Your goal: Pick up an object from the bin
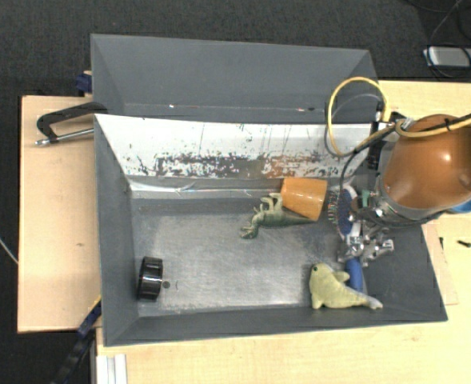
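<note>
Several small things lie apart in the grey bin [219, 262]. My pincer [361, 246] hangs over its right side, between an orange cup [305, 197] lying on its side and a pale plush animal [335, 290] in the lower right corner, just beside me. Whether my pincer is spread or pressed together I cannot tell. A green toy dinosaur [265, 217] sits by the cup; a black round cap [149, 278] lies well apart, lower left.
</note>
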